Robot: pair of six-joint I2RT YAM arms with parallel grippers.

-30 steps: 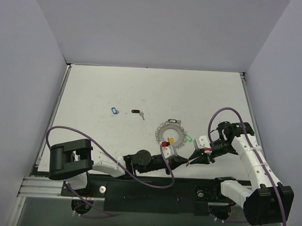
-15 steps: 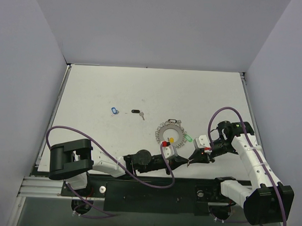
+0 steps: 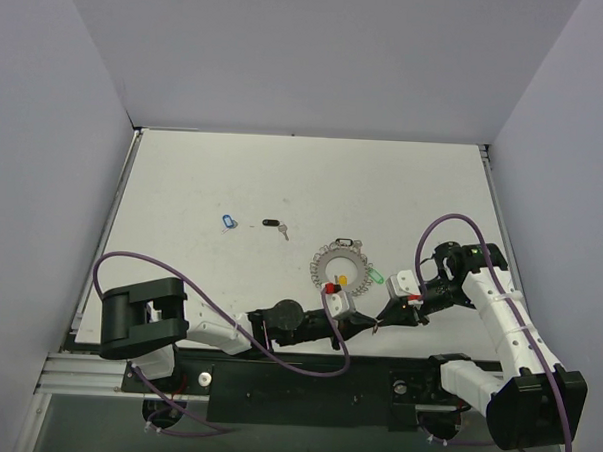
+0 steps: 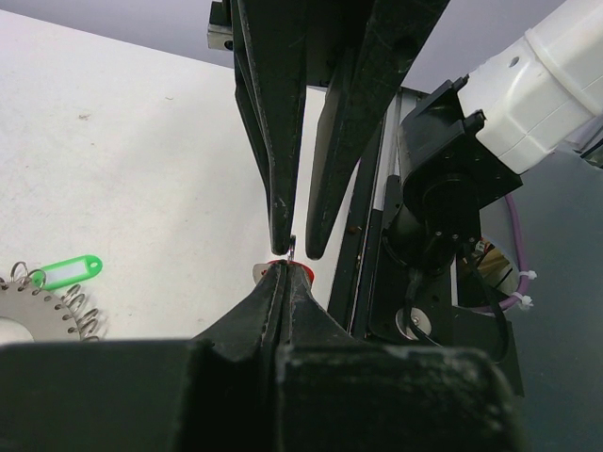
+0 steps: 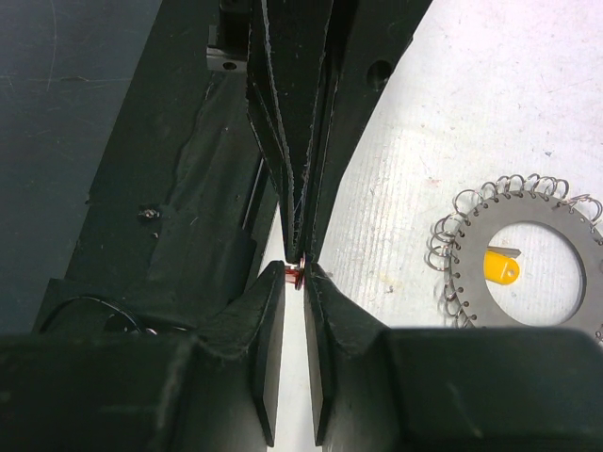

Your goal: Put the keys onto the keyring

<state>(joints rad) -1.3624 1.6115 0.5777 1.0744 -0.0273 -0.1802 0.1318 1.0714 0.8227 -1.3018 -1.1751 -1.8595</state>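
Observation:
The keyring, a flat silver ring rimmed with wire loops, lies on the table; it shows in the right wrist view and partly in the left wrist view. A yellow key lies in its centre, and a green key at its edge. My left gripper is shut on a red key near the table's front edge. My right gripper meets it tip to tip, jaws narrowly apart around the key's thin metal end. A blue key and a black key lie far left.
The black base rail runs just below the two grippers. A purple cable loops over the right arm. A black tag sits at the keyring's far rim and a red piece on the left arm.

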